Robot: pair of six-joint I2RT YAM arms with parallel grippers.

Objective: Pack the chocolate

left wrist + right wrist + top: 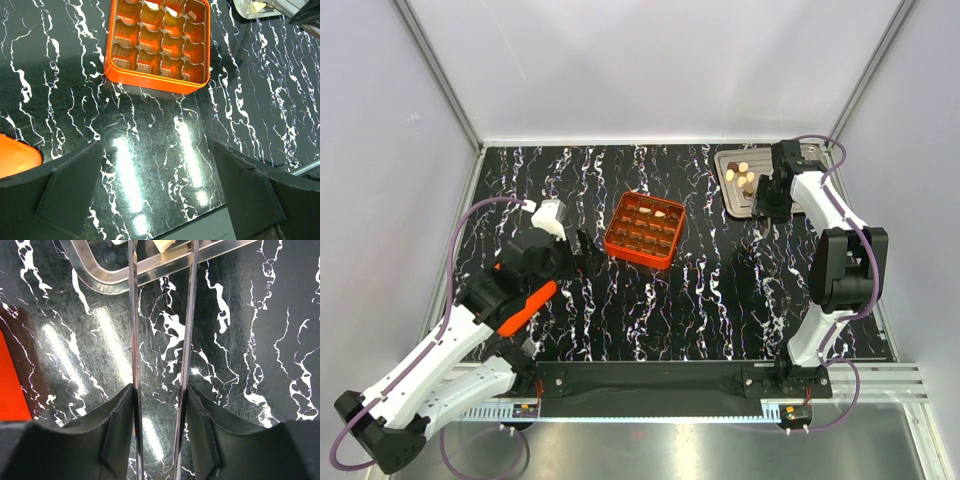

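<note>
The orange grid box (643, 229) sits mid-table, also in the left wrist view (157, 45), with a few cream chocolate pieces (660, 213) in its far cells. More cream and brown pieces (744, 175) lie on the silver tray (728, 205) at the back right. My right gripper (763, 215) is shut on metal tongs (133, 315). The tong blades reach to the tray's rim (115, 282), and a cream piece (167, 244) shows between their tips. My left gripper (157, 147) is open and empty, well above the table to the near left of the box.
An orange object (15, 155) lies at the left near my left gripper, partly hidden under the left arm (525, 305). White walls enclose the black marble table on three sides.
</note>
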